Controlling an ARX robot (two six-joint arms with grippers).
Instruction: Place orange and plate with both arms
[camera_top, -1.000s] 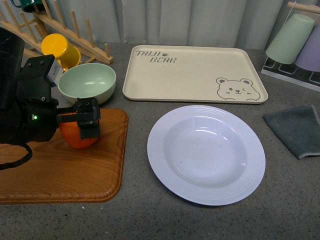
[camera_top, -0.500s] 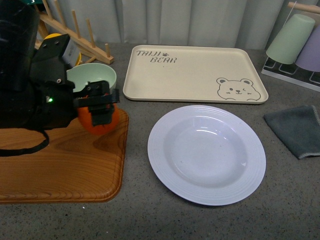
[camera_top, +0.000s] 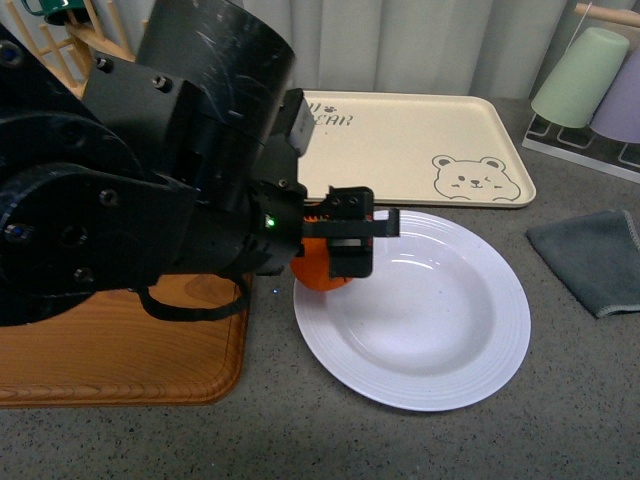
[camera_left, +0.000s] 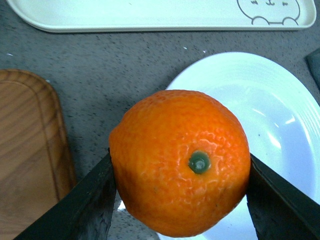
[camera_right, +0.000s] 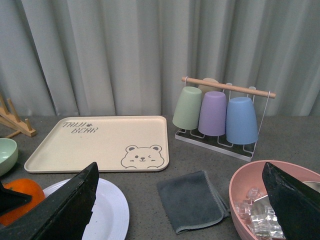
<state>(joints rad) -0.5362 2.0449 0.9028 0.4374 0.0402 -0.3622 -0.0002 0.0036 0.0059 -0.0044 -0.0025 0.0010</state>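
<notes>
The orange (camera_top: 314, 273), dimpled with a green stem mark, hangs over the left rim of the white plate (camera_top: 500, 310). My left gripper (camera_top: 338, 248) is shut on it, one black finger on each side. In the left wrist view the orange (camera_left: 180, 160) fills the middle between the fingers (camera_left: 85, 202), with the plate (camera_left: 272, 100) under and beyond it. My right gripper (camera_right: 180, 200) is open with nothing between its fingers (camera_right: 65, 210), off the front view. From its wrist camera the plate (camera_right: 112, 210) and the orange (camera_right: 20, 197) show at one side.
A beige bear tray (camera_top: 420, 140) lies behind the plate. A wooden board (camera_top: 120, 350) sits at the left under my bulky left arm. At the right are a grey cloth (camera_top: 590, 255), a cup rack (camera_top: 590, 80) and a pink bowl of ice cubes (camera_right: 250, 197).
My left arm has lifted the orange off the wooden board and carried it right to the plate's left rim. The arm now hides the green bowl and yellow mug.
</notes>
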